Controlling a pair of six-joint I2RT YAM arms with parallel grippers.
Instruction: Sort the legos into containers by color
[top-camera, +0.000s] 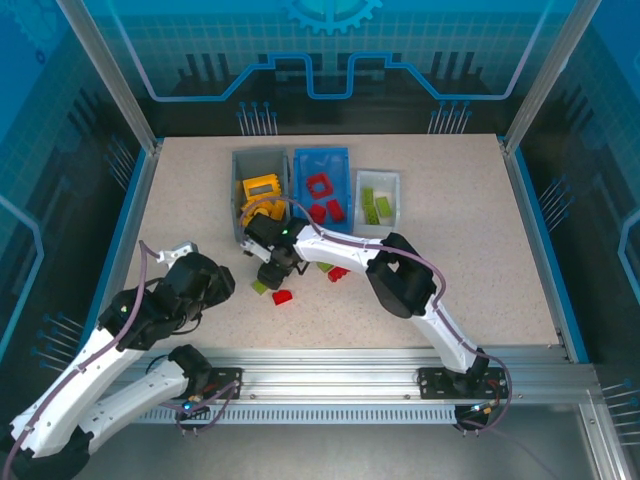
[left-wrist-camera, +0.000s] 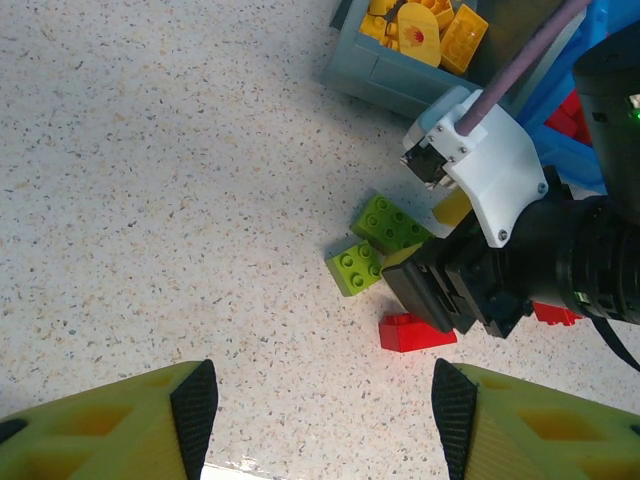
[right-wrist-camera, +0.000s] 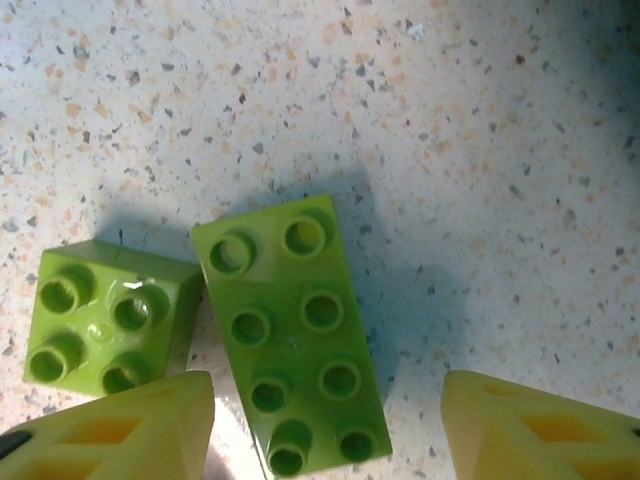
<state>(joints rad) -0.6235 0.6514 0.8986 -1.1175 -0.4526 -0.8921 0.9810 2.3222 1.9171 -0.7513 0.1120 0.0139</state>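
A long light-green lego (right-wrist-camera: 290, 350) lies flat on the table between the fingers of my right gripper (right-wrist-camera: 325, 430), which is open, with a gap on its right side. A square green lego (right-wrist-camera: 100, 330) sits just left of it, outside the left finger. From above, the right gripper (top-camera: 272, 268) hangs low over these green legos (top-camera: 262, 286), in front of the grey container (top-camera: 237, 190). A red lego (left-wrist-camera: 410, 332) lies beside them. My left gripper (left-wrist-camera: 325, 410) is open over bare table, short of the red lego.
The grey container holds yellow legos (top-camera: 262, 188), the blue container (top-camera: 348, 190) holds red ones (top-camera: 320, 187), and the white tray (top-camera: 395, 190) holds green ones (top-camera: 375, 203). Another red lego (top-camera: 338, 273) lies under the right arm. Open table stretches to the right.
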